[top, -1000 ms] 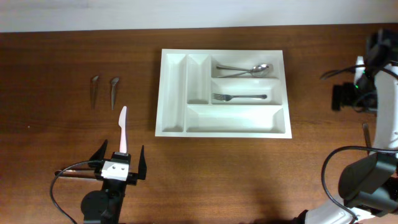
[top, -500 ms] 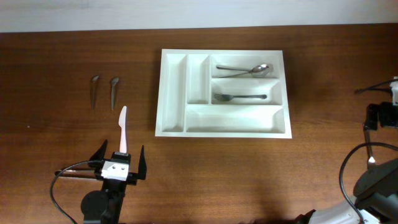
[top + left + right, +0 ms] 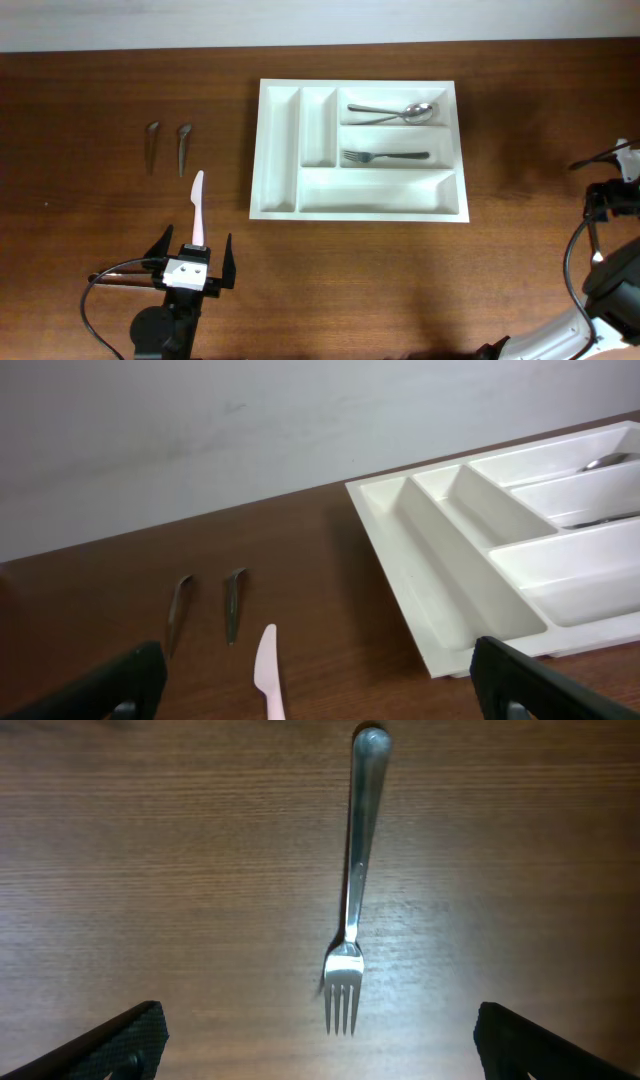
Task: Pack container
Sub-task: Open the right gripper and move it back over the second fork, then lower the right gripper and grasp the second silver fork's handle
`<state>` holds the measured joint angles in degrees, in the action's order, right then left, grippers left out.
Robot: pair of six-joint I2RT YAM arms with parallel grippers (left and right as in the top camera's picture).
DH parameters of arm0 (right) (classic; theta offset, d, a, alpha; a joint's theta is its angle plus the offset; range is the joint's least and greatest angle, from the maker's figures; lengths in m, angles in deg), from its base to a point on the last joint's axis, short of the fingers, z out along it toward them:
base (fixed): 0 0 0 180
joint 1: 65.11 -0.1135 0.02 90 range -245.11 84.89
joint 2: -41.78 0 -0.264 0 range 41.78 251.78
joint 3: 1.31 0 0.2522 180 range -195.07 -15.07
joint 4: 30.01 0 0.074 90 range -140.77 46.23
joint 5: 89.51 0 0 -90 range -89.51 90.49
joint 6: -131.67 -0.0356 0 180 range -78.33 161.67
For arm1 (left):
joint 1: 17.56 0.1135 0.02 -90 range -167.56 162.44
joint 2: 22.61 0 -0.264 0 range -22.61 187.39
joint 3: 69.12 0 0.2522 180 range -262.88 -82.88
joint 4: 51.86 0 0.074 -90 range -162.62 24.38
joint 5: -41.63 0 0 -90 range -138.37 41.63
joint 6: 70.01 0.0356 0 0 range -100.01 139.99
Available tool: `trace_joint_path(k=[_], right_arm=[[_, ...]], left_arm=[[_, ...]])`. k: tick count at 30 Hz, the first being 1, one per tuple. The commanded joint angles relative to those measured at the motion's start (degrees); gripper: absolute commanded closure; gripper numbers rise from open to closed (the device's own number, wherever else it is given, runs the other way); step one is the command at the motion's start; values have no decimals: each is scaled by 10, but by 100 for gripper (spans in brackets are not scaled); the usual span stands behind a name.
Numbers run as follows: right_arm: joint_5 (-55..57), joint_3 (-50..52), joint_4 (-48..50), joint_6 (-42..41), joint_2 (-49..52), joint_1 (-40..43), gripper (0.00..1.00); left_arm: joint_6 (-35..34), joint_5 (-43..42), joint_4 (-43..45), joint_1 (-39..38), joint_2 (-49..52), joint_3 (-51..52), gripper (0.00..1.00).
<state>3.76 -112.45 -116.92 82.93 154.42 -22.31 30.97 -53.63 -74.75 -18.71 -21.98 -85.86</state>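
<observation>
Container (image 3: 380, 190) lies flat at upper centre of the overhead frame, long axis left-right, narrow slots at its left end. Left gripper (image 3: 196, 240) is spread wide and empty. Right gripper (image 3: 320, 1035) is also wide and empty, over a fork (image 3: 358, 850).

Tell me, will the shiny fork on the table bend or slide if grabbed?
The fork looks like shiny metal, so probably stiff, not bendy. It lies flat on the smooth wooden table, so it may slide when pushed. Its handle is thin, likely tricky to pinch.
</observation>
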Motion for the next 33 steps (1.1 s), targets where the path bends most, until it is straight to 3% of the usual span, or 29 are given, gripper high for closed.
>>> trace_joint_path(k=[1, 15, 33], right_arm=[[-2, 5, -1, 10, 36, 5, 1], [-5, 13, 7, -2, 79, 36, 1], [19, 138, 134, -1, 80, 48, 1]], left_arm=[[5, 6, 1, 3, -3, 3, 1], [5, 6, 1, 3, -3, 3, 1], [5, 6, 1, 3, -3, 3, 1]])
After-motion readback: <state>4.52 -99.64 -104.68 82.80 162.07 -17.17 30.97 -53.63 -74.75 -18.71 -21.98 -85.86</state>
